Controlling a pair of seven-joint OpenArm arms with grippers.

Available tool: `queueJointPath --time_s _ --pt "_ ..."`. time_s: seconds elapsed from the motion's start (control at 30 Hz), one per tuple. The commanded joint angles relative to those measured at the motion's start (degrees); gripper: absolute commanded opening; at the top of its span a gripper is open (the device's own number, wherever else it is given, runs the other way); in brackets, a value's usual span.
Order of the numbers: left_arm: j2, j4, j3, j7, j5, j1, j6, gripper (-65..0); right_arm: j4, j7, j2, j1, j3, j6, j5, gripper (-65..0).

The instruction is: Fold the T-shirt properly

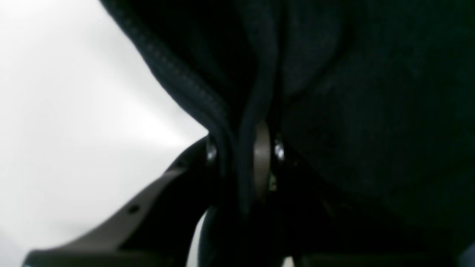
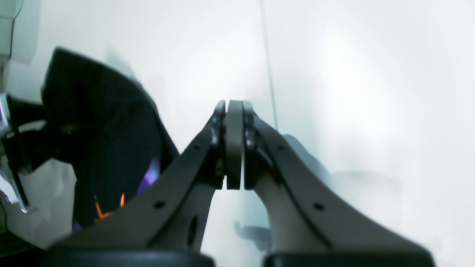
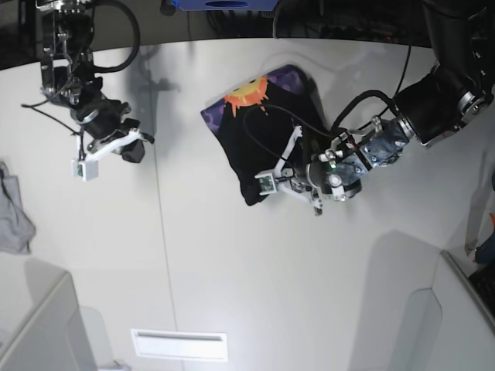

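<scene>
The black T-shirt [image 3: 267, 127] lies folded in a compact shape mid-table, its orange sun and purple print [image 3: 249, 93] showing at the far end. My left gripper [image 3: 278, 174] sits at the shirt's near edge, shut on it. In the left wrist view, dark cloth with a stitched hem [image 1: 178, 74] is pinched between the fingers of the left gripper [image 1: 245, 152]. My right gripper [image 3: 135, 151] hovers far off on the other side of the table. It is shut with nothing in it; in its own view the right gripper [image 2: 233, 111] has the T-shirt [image 2: 111, 141] off to its left.
A small light-grey cloth [image 3: 11, 212] lies at the table's left edge. A table seam [image 3: 162, 232] runs front to back. A white rectangular slot [image 3: 179, 345] sits near the front edge. Cables trail from the left arm [image 3: 433, 100] over the shirt.
</scene>
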Motion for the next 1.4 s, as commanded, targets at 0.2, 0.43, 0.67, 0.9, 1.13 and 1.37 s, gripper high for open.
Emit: queueJointPath --time_s 0.2,0.43,0.67,0.9,1.13,1.37 --pt "5.2 -0.2 0.1 1.2 14.4 0.6 -11.3 -65.0 0.3 0.8 -0.1 0.2 0.3 0.4 0.4 -65.0" --pt "6.6 -0.1 0.0 1.2 15.7 2.1 -13.2 -65.0 -1.2 0.8 -0.7 0.2 0.4 0.4 0.4 -65.0" --pt "6.6 0.1 0.0 1.5 15.7 2.1 -13.2 -65.0 -1.2 0.8 -0.7 0.3 0.4 0.4 0.4 -65.0" --pt "6.6 0.3 -0.1 1.5 15.7 1.4 -13.2 -65.0 -1.2 0.8 -0.7 0.2 0.1 0.4 0.7 -65.0" --pt "6.6 2.9 -0.1 1.5 15.8 -1.0 -13.2 -24.4 -1.2 0.7 -0.7 0.2 -0.1 0.4 0.8 -65.0" --pt "6.5 8.4 -11.8 1.6 16.1 -2.0 -13.2 -11.0 -1.2 0.7 -0.8 -0.6 -0.2 0.4 0.8 -65.0"
